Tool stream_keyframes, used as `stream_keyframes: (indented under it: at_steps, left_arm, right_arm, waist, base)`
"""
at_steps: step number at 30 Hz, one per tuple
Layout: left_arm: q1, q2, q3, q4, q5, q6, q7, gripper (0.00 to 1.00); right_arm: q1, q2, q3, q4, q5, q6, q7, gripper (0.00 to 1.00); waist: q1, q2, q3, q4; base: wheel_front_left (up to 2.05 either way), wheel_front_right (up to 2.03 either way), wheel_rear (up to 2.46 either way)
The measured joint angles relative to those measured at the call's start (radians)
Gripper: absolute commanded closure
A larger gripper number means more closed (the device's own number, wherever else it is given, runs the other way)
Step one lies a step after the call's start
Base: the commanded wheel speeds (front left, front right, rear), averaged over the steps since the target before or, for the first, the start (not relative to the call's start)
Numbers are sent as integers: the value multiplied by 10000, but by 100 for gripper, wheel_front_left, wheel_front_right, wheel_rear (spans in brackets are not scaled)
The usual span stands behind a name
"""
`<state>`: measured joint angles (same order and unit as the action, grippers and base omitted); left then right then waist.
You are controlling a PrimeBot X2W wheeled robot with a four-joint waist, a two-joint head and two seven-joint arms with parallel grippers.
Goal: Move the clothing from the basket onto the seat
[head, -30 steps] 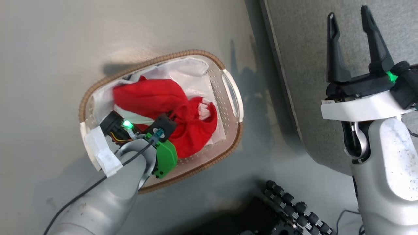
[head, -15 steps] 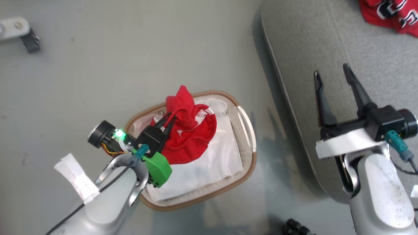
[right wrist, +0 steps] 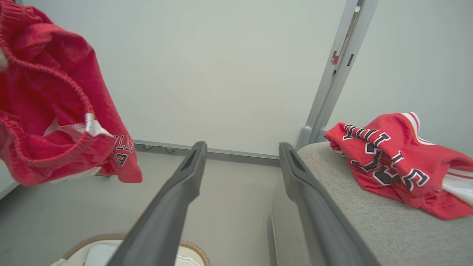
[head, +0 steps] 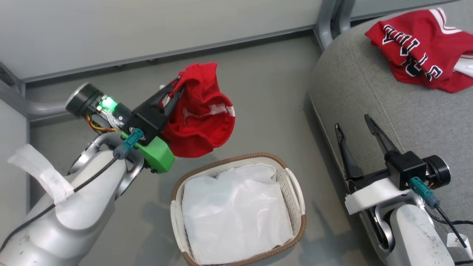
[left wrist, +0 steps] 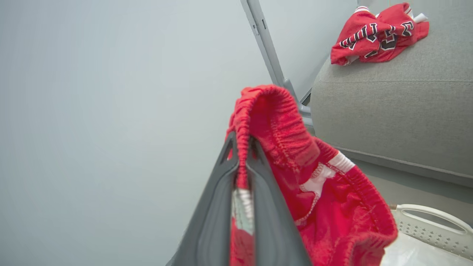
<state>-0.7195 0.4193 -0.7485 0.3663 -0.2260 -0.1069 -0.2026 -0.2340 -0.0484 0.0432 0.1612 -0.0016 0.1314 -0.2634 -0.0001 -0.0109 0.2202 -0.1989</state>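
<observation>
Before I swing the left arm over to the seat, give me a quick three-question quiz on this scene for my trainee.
1. True or false: the left gripper is shut on the red shorts.
2. The lettered jersey lies: A) in the laundry basket; B) on the grey seat; C) in the right gripper.
3. Fill in: the right gripper is ___ and holds nothing.

Key: 1 true; 2 B; 3 open.

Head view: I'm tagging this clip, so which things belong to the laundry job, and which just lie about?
Job: red shorts in the left gripper; lettered red jersey; grey seat; laundry basket.
Lying about: white liner sheet; grey metal post.
</observation>
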Motion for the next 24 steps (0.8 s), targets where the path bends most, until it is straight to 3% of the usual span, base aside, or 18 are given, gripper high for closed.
stream_keyframes:
  at_steps: [8,24]
  left_arm:
    - [-1191,332,-134,-1338,-368,-173,608,100]
    - [-1950,345,-771,-3118,-639,-207,1049,100]
  right_arm:
    - [-4,0,690,115,-35,0,0,0]
    - [-826,2,2663,968,92,0,2,0]
  waist:
    - [0,0,-998,415]
    - [0,0,-1552,844]
  base:
    - [0,0,0]
    - [0,0,0]
